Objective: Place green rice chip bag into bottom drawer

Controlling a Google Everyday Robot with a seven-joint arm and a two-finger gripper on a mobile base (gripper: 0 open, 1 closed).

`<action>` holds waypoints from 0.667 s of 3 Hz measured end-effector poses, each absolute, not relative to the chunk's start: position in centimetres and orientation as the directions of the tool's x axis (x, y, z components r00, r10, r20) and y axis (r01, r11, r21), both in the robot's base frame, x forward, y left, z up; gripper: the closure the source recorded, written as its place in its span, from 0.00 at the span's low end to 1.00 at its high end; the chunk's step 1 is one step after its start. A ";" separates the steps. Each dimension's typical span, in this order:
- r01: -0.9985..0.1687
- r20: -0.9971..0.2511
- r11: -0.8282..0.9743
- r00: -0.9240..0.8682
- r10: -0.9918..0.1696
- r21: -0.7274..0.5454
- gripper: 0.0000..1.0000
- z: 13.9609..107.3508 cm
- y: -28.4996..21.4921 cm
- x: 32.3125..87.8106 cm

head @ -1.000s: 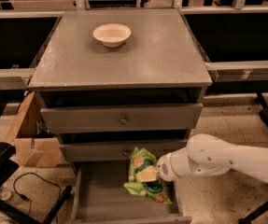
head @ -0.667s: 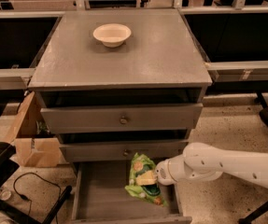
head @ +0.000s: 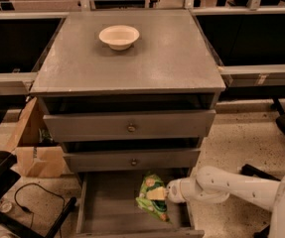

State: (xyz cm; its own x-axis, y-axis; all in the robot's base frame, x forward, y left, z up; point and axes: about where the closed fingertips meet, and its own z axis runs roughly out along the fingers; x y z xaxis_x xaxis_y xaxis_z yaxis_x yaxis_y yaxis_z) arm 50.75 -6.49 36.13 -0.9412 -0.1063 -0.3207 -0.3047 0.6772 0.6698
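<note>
Down and slightly toward 6 o'clock is where your arm (head: 231,187) has gone since the earlier frame, and the bag (head: 151,208) has sunk with it; it now sits lower inside the open drawer (head: 107,207), at or close to the grey floor, though contact cannot be told from here.

Your tool (head: 158,194) reaches in from 3 o'clock, low and slanting down, because the two upper drawers (head: 129,125) overhang the tray's back and leave only the front clear; it looks clenched on the bag's middle, since a crinkly bag would hardly stand on edge like that unaided.

The bag is toward the 3 o'clock half of the tray, near the side wall, tilted with its top toward 12 o'clock; the 9 o'clock half shows bare grey.

You are, by my reading, at the very end of the placing step: the bag is within the tray, and what remains is to let go and draw back toward 3 o'clock; watch that the bag does not cling and lift out with you.

The bowl (head: 119,36) stands on the counter (head: 147,58) at 12 o'clock, well apart from all this.
</note>
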 end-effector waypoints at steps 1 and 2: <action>-0.224 -0.268 0.643 -0.963 -0.031 0.733 1.00 31.9 -6.7 50.5; -0.219 -0.259 0.639 -0.965 -0.032 0.737 0.81 31.3 -6.4 50.2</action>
